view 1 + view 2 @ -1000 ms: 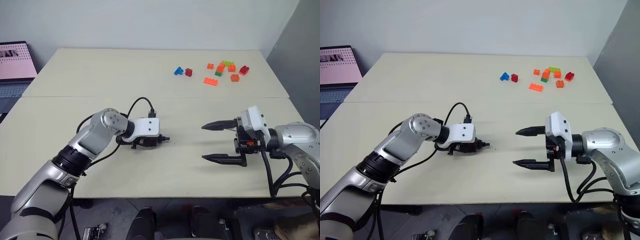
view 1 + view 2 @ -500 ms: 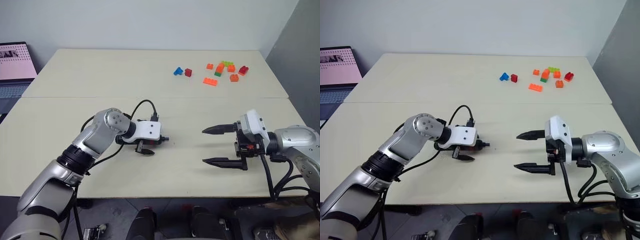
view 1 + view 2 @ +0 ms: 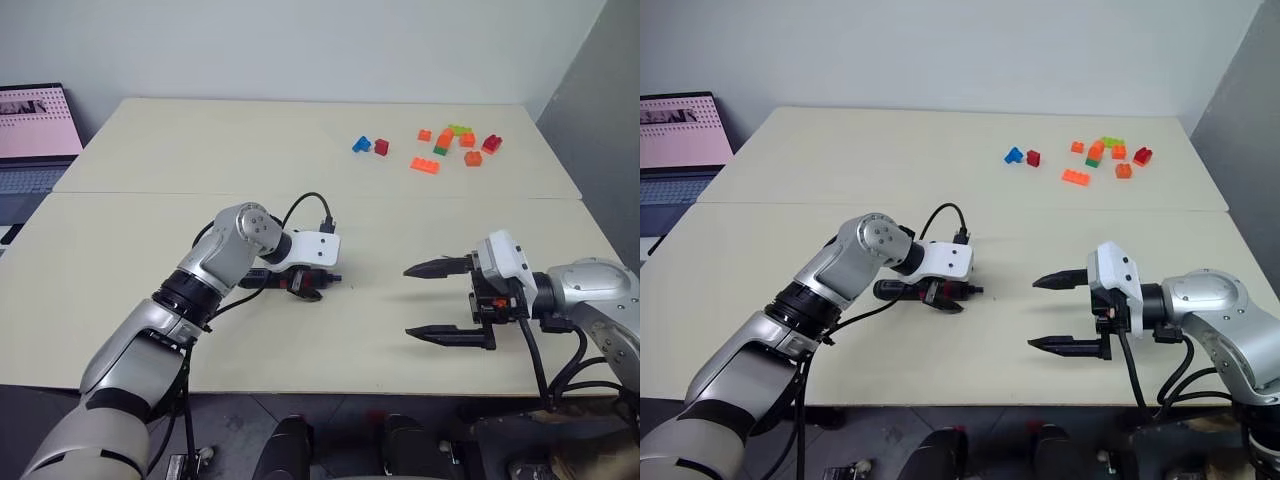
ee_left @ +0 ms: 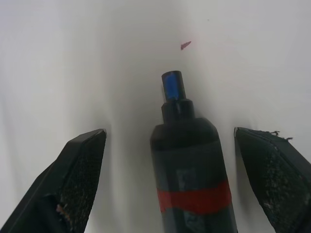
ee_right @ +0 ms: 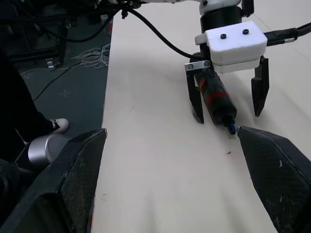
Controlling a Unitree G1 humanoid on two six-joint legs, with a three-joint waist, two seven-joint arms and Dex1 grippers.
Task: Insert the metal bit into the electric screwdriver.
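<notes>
The electric screwdriver (image 4: 190, 165), black with a red band and a blue tip, lies flat on the table. Its tail end (image 3: 892, 290) sticks out behind the left hand. My left gripper (image 3: 306, 290) is open and straddles the tool near the red band, and both fingers (image 4: 82, 165) stand clear of it. In the right wrist view the same left gripper (image 5: 227, 114) frames the screwdriver (image 5: 216, 97). My right gripper (image 3: 406, 300) is open and empty. It hovers to the right of the tool and points at its tip. The metal bit is out of view.
Several coloured toy bricks (image 3: 446, 142) and a blue and red pair (image 3: 367, 145) lie at the table's far right. A laptop (image 3: 36, 130) stands off the table's left side. Black cable (image 3: 940, 215) loops over the left wrist. Cables and a shoe (image 5: 57, 126) are on the floor.
My left gripper has opened and let go of the screwdriver, which now lies on the table between its fingers. The hand has shifted slightly right. The right gripper has stayed put.
</notes>
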